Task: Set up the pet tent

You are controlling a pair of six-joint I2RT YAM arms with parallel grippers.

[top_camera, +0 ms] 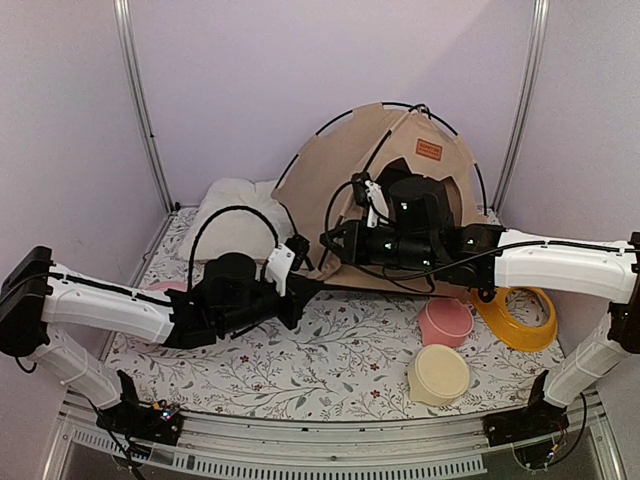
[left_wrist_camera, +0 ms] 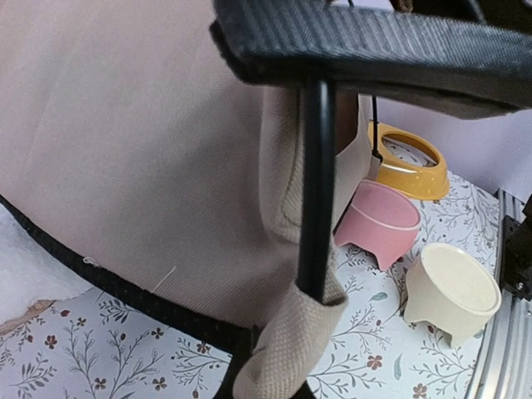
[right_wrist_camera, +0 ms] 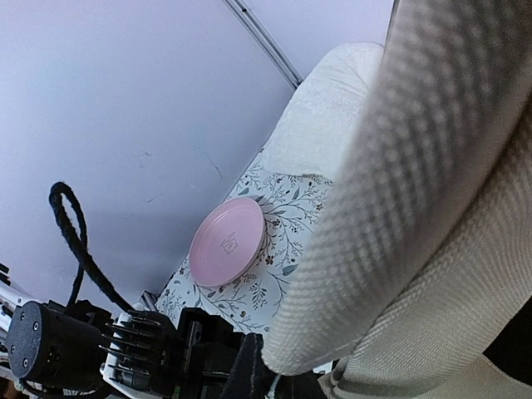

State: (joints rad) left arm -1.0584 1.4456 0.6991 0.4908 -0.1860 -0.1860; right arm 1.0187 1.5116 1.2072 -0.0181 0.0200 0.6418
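Note:
The pet tent stands at the back middle, tan fabric bowed up on thin black poles, its brown label patch near the top. The right arm hides the doorway, and no pom-pom shows. My left gripper is at the tent's front left corner. In the left wrist view it is shut on the fabric corner pocket, and a black pole stands in that pocket. My right gripper is just above, shut on tent fabric that covers the right half of the right wrist view.
A cream cushion lies behind the left arm. A pink bowl, a cream bowl and a yellow bowl stand at the front right on the floral mat. A pink plate lies on the left.

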